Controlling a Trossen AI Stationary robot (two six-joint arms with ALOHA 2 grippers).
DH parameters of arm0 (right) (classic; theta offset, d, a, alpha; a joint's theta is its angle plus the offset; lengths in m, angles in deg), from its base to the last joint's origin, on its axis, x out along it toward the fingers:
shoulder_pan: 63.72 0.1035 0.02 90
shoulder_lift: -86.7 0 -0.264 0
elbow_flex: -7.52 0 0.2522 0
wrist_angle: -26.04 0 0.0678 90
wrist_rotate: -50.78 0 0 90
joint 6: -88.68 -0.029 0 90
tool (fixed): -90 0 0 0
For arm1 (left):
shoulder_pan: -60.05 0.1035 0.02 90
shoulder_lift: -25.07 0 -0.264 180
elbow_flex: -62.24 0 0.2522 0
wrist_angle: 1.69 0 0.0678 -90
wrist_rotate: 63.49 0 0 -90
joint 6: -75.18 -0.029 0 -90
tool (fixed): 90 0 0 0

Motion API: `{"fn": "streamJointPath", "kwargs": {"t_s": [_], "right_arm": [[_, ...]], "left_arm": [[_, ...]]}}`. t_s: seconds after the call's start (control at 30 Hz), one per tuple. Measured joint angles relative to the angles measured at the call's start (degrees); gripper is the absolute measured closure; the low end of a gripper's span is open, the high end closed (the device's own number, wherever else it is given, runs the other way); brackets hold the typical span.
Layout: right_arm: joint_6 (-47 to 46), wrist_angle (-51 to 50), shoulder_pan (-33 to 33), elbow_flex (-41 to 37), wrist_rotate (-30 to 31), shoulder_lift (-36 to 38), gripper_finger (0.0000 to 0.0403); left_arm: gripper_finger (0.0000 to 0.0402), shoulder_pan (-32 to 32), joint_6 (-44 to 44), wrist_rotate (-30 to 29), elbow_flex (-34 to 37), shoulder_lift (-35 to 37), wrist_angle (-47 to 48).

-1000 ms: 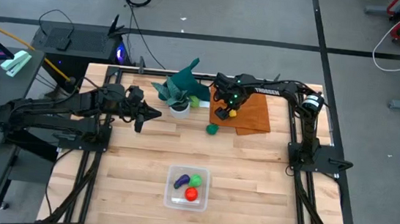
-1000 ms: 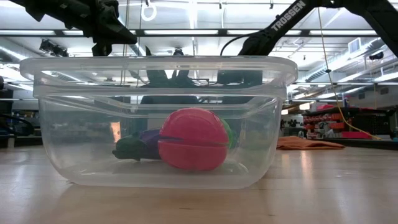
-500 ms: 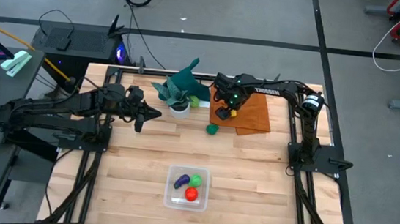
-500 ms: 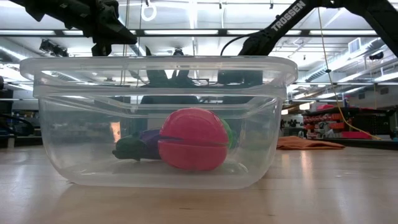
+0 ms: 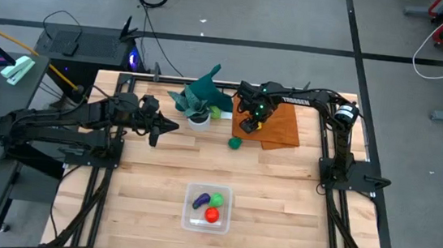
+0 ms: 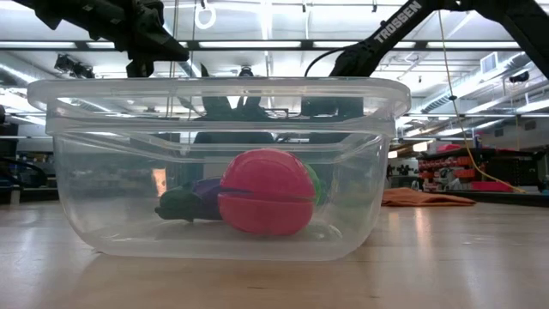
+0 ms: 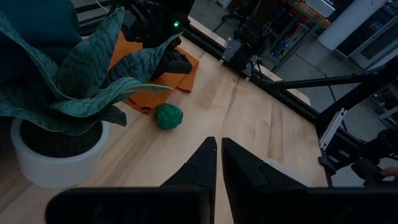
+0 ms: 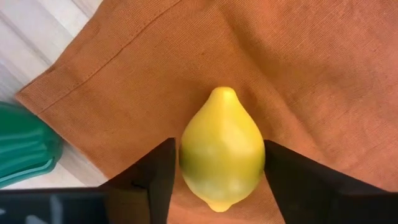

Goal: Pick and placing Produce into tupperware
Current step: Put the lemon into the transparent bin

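Observation:
My right gripper (image 5: 251, 124) is down on the orange-brown cloth (image 5: 282, 128) at the table's far side, shut on the yellow lemon-shaped produce (image 8: 221, 155). The dark green produce (image 5: 236, 142) lies on the wood just off the cloth's near-left corner. The clear tupperware (image 5: 207, 207) stands near the table's near edge and holds the red (image 6: 266, 204), purple (image 6: 202, 199) and light green (image 5: 217, 199) pieces. My left gripper (image 5: 171, 127) hovers shut left of the potted plant. My right gripper pinches the yellow produce between its two fingers (image 8: 158, 174), one on each long side at its widest part (image 8: 186, 162). The fingers come from above, pointing down. The produce lies on the orange-brown cloth, its pointed tip (image 8: 222, 93) facing away from the wrist.
A teal-leaved plant in a white pot (image 5: 200, 99) stands between the two arms at the far side, close to the cloth. Bare wood stretches between the cloth and the tupperware. Arm frames run along the left and right table edges.

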Motion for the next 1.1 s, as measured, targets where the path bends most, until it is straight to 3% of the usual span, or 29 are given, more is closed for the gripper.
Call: {"fn": "streamJointPath", "kwargs": {"t_s": [0.3,0.77,1.1], "right_arm": [[0.0,-0.1,0.0,0.1,0.2,0.0,0.0274],[1.2,-6.5,0.0,4.0,2.5,3.1,0.0273],[1.7,-14.3,0.2,7.3,2.7,10.7,0.0271]], "left_arm": [[0.0381,0.0,0.0,0.0,0.0,0.0,0.0],[0.0383,0.0,-0.1,0.0,0.0,0.0,0.1],[0.0373,0.0,-0.1,0.0,0.0,0.0,0.1]]}}
